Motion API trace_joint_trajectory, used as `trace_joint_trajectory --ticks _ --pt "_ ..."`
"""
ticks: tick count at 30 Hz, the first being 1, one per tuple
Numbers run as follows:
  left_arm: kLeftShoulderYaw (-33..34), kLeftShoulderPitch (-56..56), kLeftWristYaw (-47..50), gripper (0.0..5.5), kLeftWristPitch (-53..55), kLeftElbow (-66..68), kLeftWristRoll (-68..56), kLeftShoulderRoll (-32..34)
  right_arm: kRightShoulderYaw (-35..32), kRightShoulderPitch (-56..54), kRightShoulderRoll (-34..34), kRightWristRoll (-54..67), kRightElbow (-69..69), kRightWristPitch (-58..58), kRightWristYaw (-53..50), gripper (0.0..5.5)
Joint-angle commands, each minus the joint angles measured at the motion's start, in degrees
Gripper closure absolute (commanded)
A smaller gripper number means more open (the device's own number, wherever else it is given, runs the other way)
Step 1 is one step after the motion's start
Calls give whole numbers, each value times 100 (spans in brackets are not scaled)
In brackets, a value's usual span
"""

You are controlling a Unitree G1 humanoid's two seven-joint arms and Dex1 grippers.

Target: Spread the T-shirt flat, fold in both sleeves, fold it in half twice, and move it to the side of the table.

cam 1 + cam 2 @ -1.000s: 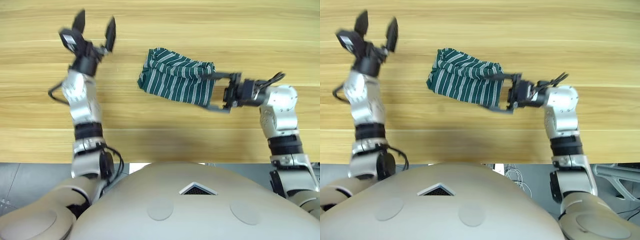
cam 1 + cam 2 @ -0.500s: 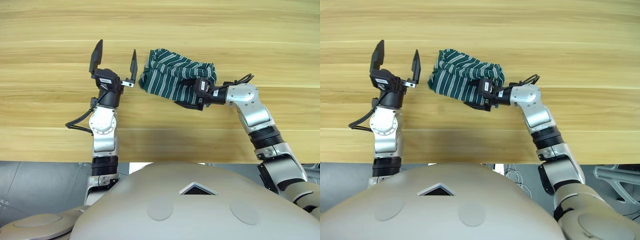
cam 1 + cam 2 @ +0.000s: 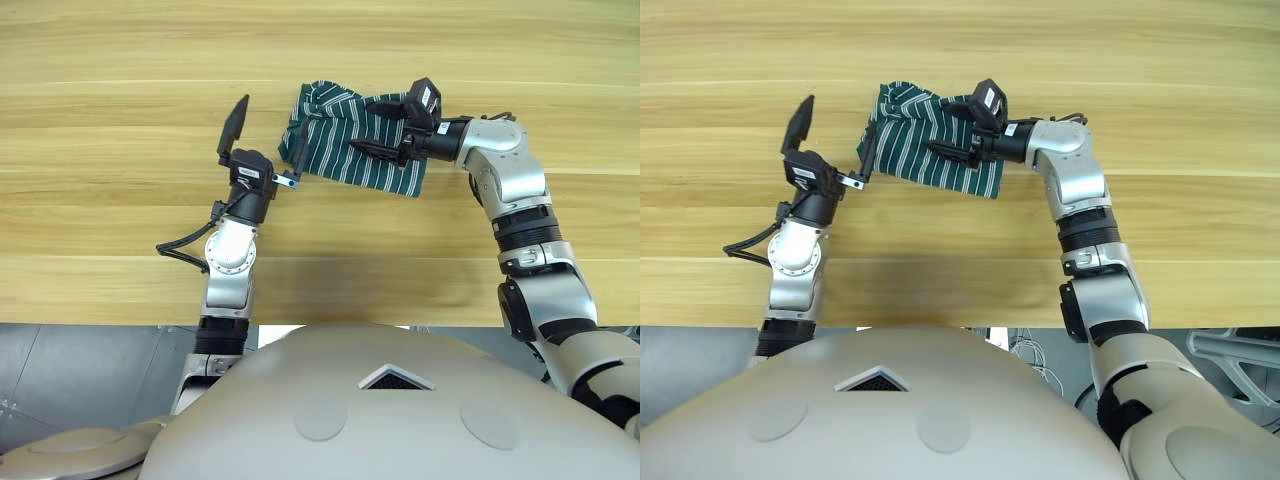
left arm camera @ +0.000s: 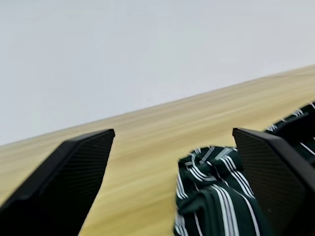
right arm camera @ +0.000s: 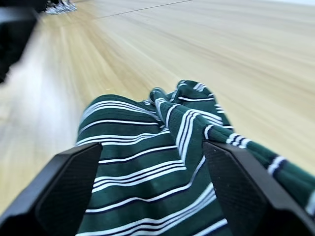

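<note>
The dark green T-shirt [image 3: 345, 135] with white stripes lies bunched in a compact heap on the wooden table [image 3: 100, 60]. My left gripper [image 3: 268, 135] is open at the heap's left edge, one finger above the cloth's edge and the other out over bare wood. The left wrist view has the T-shirt [image 4: 216, 196] next to one finger [image 4: 275, 177]. My right gripper [image 3: 378, 128] comes in from the right, open and low over the heap's right half, its fingers spread across the cloth. From the right wrist, the T-shirt [image 5: 147, 128] lies between and under the fingers [image 5: 64, 191].
Bare wood stretches all round the shirt, widest to the left and right. The table's near edge [image 3: 100, 322] runs beneath my arms.
My left arm swung in from the far left to the shirt's left edge. My right gripper moved from the shirt's near right corner up over its right half. The heap shifted slightly away.
</note>
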Motion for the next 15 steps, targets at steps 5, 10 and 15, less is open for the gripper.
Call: trace_joint_trajectory --ticks 5,10,15 --pt "-154 -258 124 118 79 551 185 73 126 -506 91 -790 987 -1111 -646 172" --pt "-38 -446 247 118 110 955 146 117 303 -801 2 -1386 1916 -1964 -972 172" --pt "9 -488 306 118 64 1035 113 182 299 -831 1 -1550 2580 -2326 -908 172"
